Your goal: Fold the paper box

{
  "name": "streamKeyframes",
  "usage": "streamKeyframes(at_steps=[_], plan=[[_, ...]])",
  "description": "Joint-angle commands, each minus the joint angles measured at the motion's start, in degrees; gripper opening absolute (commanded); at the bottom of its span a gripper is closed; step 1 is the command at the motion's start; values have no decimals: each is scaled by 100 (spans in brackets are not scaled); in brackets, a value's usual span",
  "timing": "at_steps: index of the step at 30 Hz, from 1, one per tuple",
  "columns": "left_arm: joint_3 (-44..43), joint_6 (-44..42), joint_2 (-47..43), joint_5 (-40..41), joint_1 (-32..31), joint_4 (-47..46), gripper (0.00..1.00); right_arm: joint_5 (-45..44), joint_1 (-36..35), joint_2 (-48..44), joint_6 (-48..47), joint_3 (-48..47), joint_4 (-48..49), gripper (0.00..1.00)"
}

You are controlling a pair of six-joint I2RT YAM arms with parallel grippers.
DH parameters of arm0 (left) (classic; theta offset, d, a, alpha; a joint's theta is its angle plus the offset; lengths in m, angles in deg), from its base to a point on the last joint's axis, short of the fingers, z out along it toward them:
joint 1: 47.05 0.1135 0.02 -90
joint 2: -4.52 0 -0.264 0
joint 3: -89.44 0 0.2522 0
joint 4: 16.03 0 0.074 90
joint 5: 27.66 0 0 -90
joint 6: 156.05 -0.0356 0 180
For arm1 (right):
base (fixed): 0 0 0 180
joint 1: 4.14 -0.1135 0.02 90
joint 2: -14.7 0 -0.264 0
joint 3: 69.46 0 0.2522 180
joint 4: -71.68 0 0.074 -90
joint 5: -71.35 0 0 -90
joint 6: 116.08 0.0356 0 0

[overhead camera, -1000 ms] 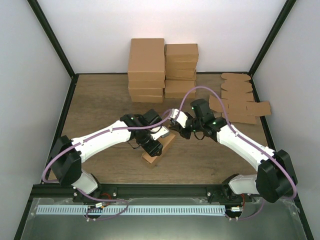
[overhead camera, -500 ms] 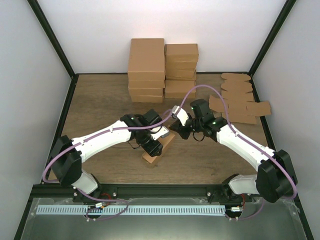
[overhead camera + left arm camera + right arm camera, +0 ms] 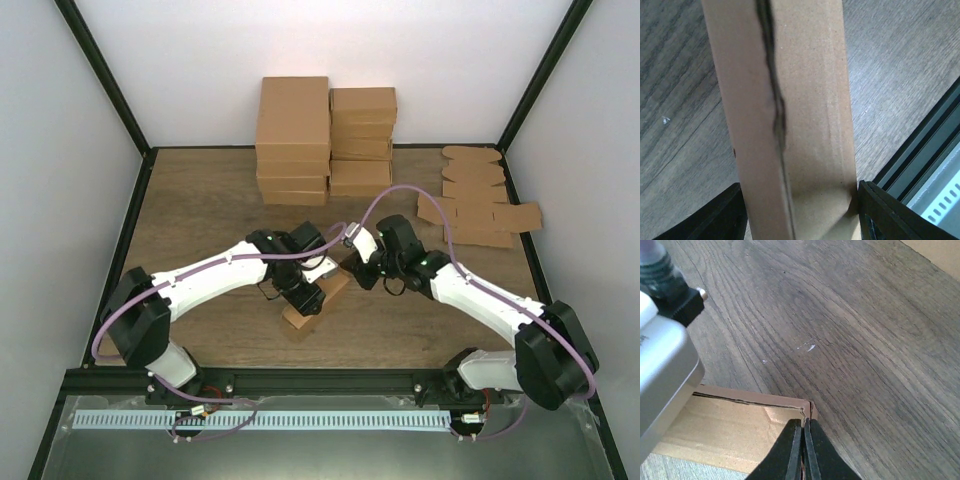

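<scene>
We hold the paper box [image 3: 300, 320] near the middle of the table [image 3: 200, 210], tilted up on one long edge; the left gripper [image 3: 800, 220] is clamped across its width, a dark finger [image 3: 722, 215] on each side. Over the last second the right arm has swung in and lowered toward the box's far end; the right gripper [image 3: 803, 440] now sits at that corner, fingertips [image 3: 792, 440] pressed together. We cannot tell whether a sliver of card lies between them. The long seam looks closed but slightly gaping, so we judge the folding nearly done, with only this end left to tuck or press. The finished cartons [image 3: 325, 135] and the flat blanks [image 3: 480, 205] lie well apart.
</scene>
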State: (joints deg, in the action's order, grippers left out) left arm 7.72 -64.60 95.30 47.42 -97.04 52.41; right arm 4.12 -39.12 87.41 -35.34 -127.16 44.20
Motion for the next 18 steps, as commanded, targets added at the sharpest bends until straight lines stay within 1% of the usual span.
streamKeyframes(at_steps=[1,9,11,13,18], plan=[[-25,-78,29,255,-10,-218,61,-138,-144,-52,170,109,141,4],[36,-82,83,362,-4,-229,61,-57,-171,-86,599,266,181,4],[55,-99,93,368,-10,-229,61,-55,-198,-92,642,293,185,6],[60,-142,89,365,-21,-227,61,-99,-232,-106,651,321,193,10],[56,-148,106,401,-39,-208,61,-188,-255,-71,668,353,234,10]])
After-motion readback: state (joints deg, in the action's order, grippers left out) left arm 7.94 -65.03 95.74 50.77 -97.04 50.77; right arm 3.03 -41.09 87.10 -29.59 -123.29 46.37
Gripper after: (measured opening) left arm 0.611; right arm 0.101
